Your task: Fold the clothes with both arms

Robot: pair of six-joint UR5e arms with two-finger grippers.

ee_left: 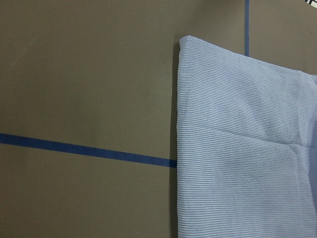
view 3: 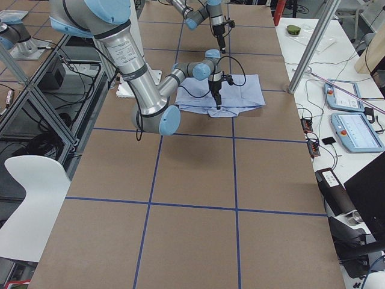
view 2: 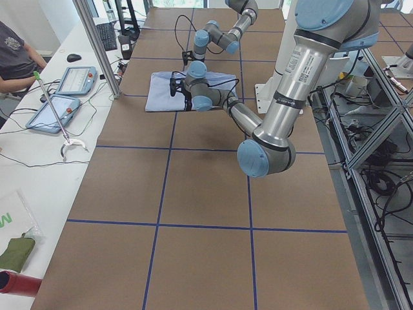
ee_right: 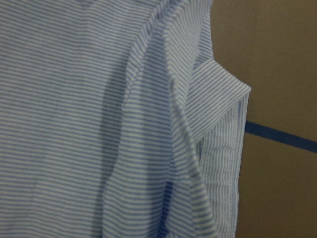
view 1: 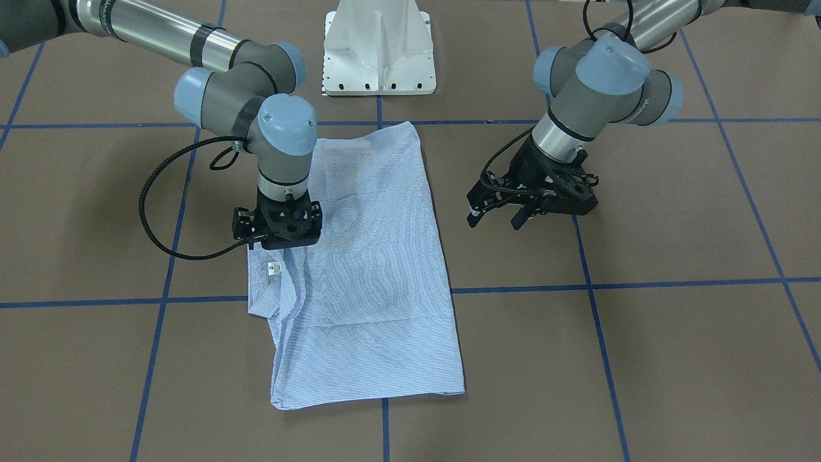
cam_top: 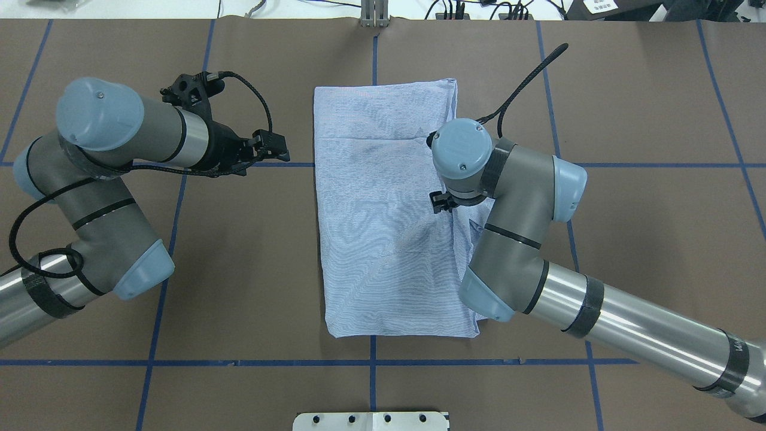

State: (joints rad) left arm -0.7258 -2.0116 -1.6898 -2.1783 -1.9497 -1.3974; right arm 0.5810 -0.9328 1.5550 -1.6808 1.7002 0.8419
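Observation:
The striped light blue shirt [view 1: 372, 269] lies folded into a long rectangle at the table's middle, also in the overhead view [cam_top: 383, 227]. Its collar [view 1: 272, 292] and white neck label [view 1: 274, 268] show at one side edge. My right gripper [view 1: 278, 241] points straight down at the shirt beside the collar. Its fingertips are hidden by its own body, and by the wrist in the overhead view. The right wrist view shows rumpled cloth and the collar [ee_right: 218, 94] close up. My left gripper [view 1: 497, 219] is open and empty, well above the table beside the shirt's other long edge [ee_left: 181, 148].
The white pedestal base [view 1: 378, 51] stands at the robot's side of the table. Blue tape lines [view 1: 641, 283] cross the brown table top. A side bench with tablets [view 2: 64, 84] and cables runs along the far edge, where a person sits.

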